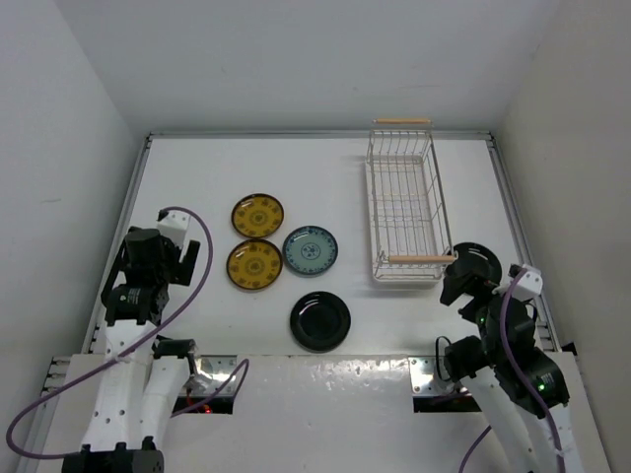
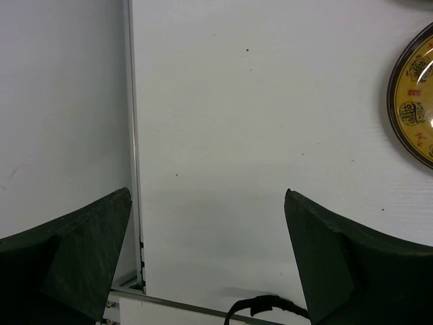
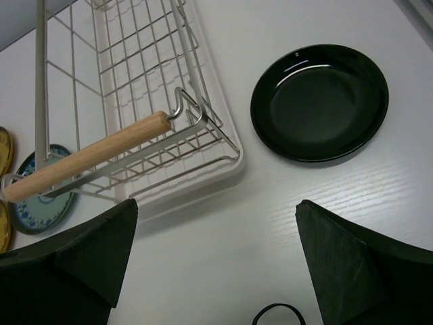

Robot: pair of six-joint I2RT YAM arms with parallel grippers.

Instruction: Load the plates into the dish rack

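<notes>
showing amber plate [image 2: 414,95], its markings illegible

Amber plates [image 1: 257,215] bear dark patterns, blue plate [image 1: 311,250] is patterned, black plates [image 1: 320,321] plain, dish rack [image 1: 371,202] white.

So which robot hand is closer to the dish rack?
Right. The right gripper hovers just off the near end of the dish rack; the left gripper is far off, beyond the blue plate.

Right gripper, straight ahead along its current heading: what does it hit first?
Probably bare table: the right gripper aims at the gap between the dish rack's near end and the black plate, its open jaws touching neither. Depth is unclear from the wrist view.
</notes>
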